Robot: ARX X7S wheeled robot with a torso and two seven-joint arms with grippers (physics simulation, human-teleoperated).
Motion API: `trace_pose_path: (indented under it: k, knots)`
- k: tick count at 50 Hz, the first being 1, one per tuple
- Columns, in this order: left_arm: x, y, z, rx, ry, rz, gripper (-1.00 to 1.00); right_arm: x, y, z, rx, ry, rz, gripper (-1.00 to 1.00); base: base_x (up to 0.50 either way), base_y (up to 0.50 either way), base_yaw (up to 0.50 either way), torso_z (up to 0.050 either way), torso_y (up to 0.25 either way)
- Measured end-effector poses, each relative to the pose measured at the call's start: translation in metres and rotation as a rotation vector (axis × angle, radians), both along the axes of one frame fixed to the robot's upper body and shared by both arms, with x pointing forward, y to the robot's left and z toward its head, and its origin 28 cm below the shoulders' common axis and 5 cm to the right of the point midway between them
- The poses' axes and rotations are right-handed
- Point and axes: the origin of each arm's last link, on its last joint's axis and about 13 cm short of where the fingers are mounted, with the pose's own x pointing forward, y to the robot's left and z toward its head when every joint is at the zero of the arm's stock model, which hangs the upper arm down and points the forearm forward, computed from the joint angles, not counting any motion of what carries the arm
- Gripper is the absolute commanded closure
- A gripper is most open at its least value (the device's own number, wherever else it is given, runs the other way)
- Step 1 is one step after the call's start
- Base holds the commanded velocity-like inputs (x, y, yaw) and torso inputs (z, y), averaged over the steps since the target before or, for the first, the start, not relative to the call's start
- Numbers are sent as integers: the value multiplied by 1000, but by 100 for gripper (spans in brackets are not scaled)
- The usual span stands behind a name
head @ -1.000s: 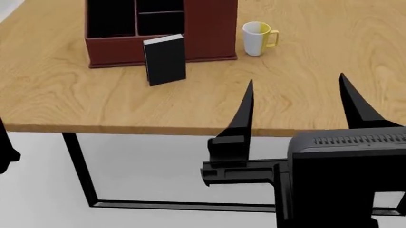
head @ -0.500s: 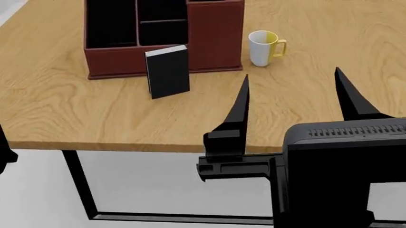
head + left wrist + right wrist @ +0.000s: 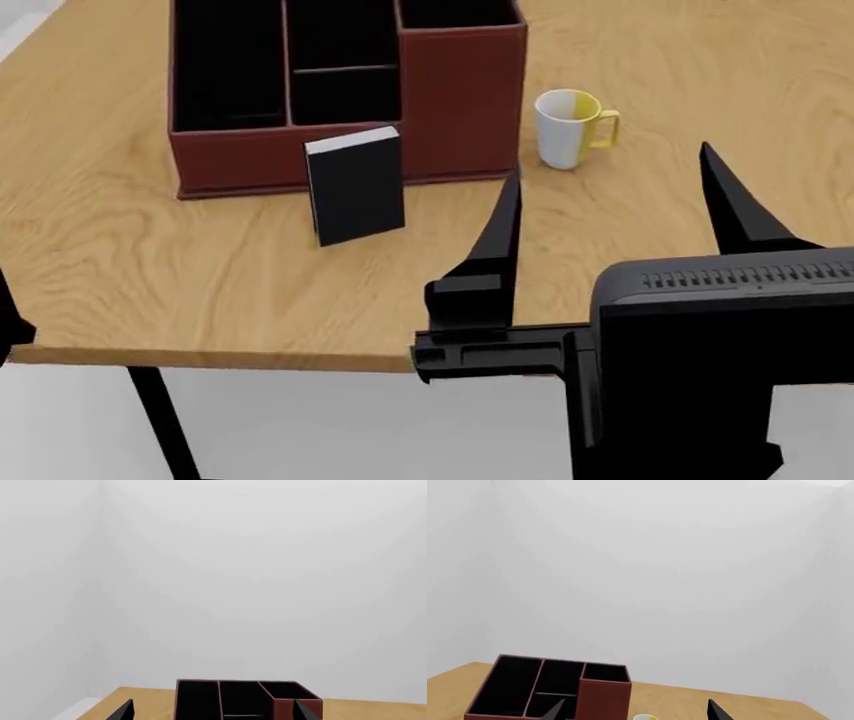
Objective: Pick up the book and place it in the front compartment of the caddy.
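The caddy (image 3: pixel 454 85) stands on the wooden table (image 3: pixel 174 290) and serves as the reference landmark. It is a dark red-brown box with a black interior split by dividers into several compartments, and it holds nothing that can be seen. The book (image 3: pixel 355 185) stands upright on the table just in front of the caddy's near wall, black cover facing the robot and white page edge along its top; whether it leans on that wall or stands just clear of it cannot be told. A white-and-yellow mug (image 3: pixel 570 128) stands on the table just beside the caddy's right wall, handle pointing away from the caddy. The right claw (image 3: pixel 607 215) hangs above the table's near edge, in front of the caddy and nearer the robot than the book; its two pointed fingers (image 3: pixel 501 235) are spread wide apart and hold nothing. In the left wrist view, the left claw (image 3: pixel 212 712) shows only two dark fingertips set well apart, with the caddy (image 3: pixel 247 700) beyond them and nothing between them.
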Motion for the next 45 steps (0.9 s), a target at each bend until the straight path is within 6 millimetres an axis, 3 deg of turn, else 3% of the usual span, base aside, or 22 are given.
trace_pose_path:
  k: [45]
  knots:
    - [-1, 1, 0, -7, -3, 2, -100, 1, 3, 1, -5, 3, 12, -100, 251, 92, 0, 0, 1]
